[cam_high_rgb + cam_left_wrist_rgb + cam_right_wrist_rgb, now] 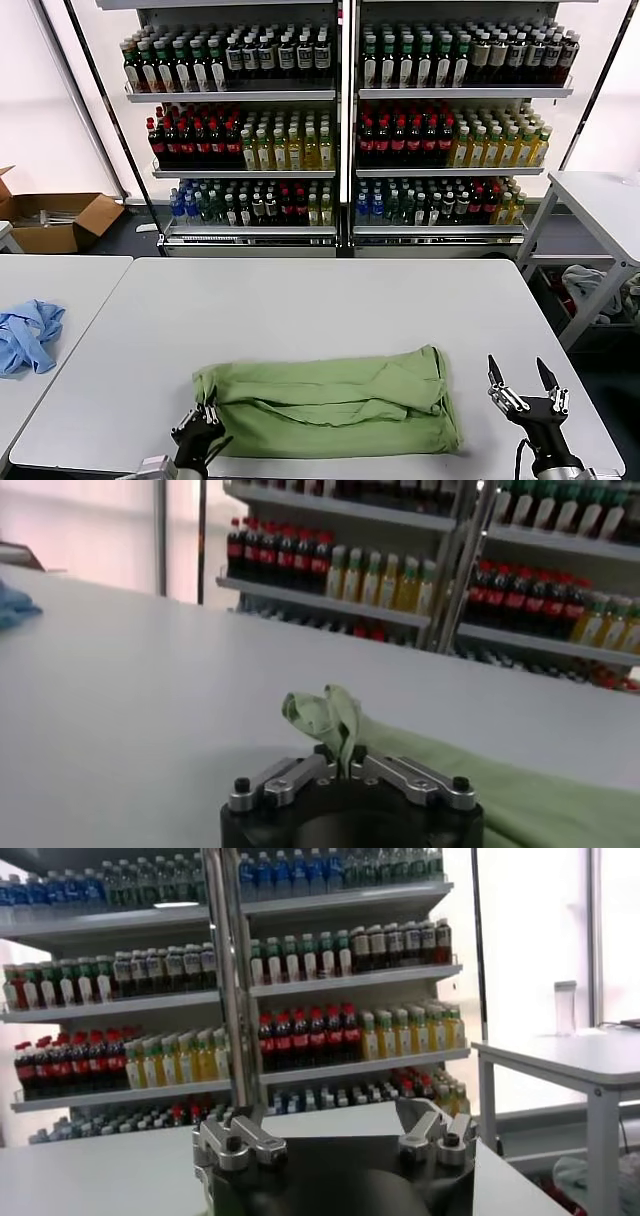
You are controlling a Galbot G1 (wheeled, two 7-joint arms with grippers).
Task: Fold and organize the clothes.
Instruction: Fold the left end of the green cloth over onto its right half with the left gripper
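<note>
The green T-shirt point(330, 400) lies folded lengthwise near the desk's point(320, 300) front edge. The left gripper point(203, 428) has its jaws pinched on the shirt's left corner; the right gripper point(523, 385) hovers beside the shirt's right end, jaws wide, empty.

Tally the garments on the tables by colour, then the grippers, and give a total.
Light green T-shirt, folded on the centre table: 1
Light blue garment, bunched on the left table: 1
Grippers: 2, the left gripper shut on the T-shirt's corner, the right gripper open beside it
Total: 4
</note>
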